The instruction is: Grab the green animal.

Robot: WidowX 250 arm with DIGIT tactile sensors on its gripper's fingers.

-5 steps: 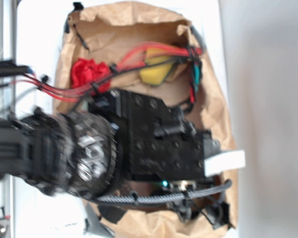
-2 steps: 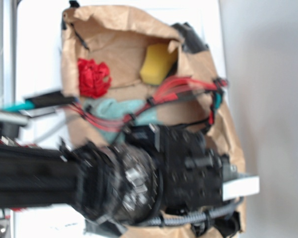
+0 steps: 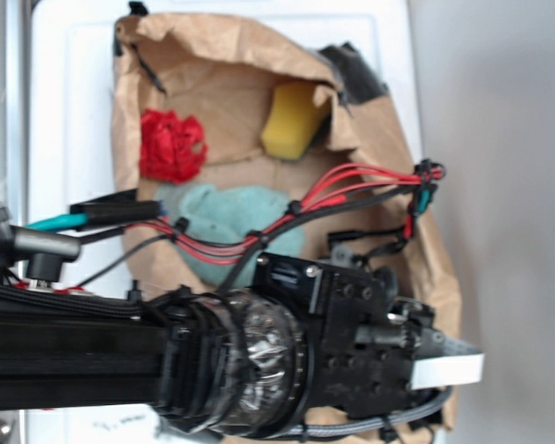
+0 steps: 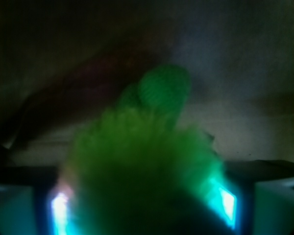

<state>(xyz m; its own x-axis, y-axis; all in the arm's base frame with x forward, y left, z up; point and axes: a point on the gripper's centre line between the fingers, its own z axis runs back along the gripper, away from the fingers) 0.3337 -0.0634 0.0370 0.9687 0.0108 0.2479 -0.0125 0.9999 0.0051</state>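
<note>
The green animal (image 4: 142, 161) fills the lower middle of the dim wrist view: a fuzzy lime-green body with a smooth, rounded, paler head pointing away. It lies between the fingers of my gripper (image 4: 142, 213), whose pale fingers (image 4: 12, 210) stand wide apart at the bottom corners. Lit gaps show on both sides of the plush, so the gripper is open around it. In the exterior view the gripper (image 3: 388, 342) hangs over the lower right of the brown paper (image 3: 213, 74) and hides the animal.
On the crumpled brown paper lie a light teal cloth (image 3: 224, 215), a yellow sponge (image 3: 291, 120) and a red crumpled object (image 3: 171, 143). Red and black cables (image 3: 351, 185) run across above the cloth. The paper's raised edges surround the gripper.
The arm has swung down the image toward the lower right of the paper, uncovering the teal cloth and the sponge. The cables followed it.
</note>
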